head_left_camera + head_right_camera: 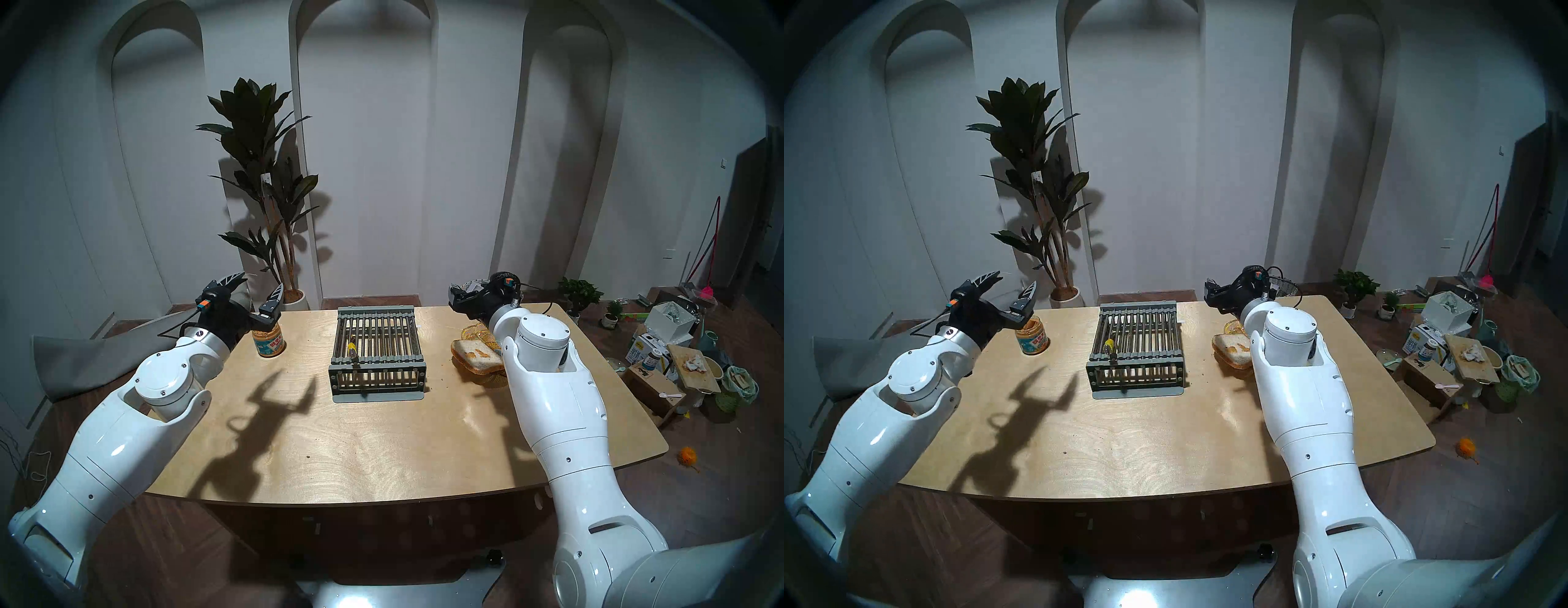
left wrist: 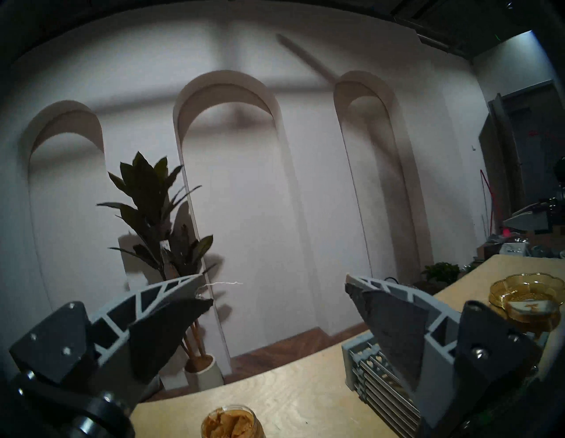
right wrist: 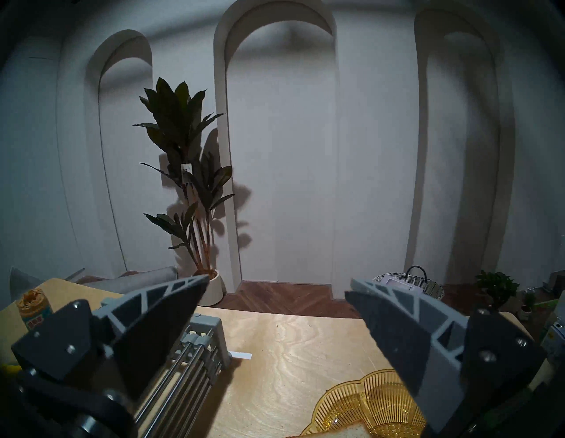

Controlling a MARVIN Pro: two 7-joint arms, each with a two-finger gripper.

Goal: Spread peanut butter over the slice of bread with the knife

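The open peanut butter jar (image 1: 268, 342) stands at the table's far left, just below and in front of my left gripper (image 1: 261, 282), which is open and empty above it. The jar's tan paste shows at the bottom of the left wrist view (image 2: 232, 423). The knife (image 1: 352, 350) lies with its yellow handle on the bars of the grey rack. The slice of bread (image 1: 477, 356), with a tan smear on it, rests on the amber dish at the right. My right gripper (image 1: 456, 297) is open and empty, held above and behind the bread; the right arm hides part of the bread.
The grey slatted rack (image 1: 377, 352) stands mid-table between the jar and the bread. The amber glass scalloped dish (image 3: 367, 403) sits under the bread. A potted plant (image 1: 263, 191) stands behind the table. Boxes and clutter (image 1: 679, 356) lie on the floor to the right.
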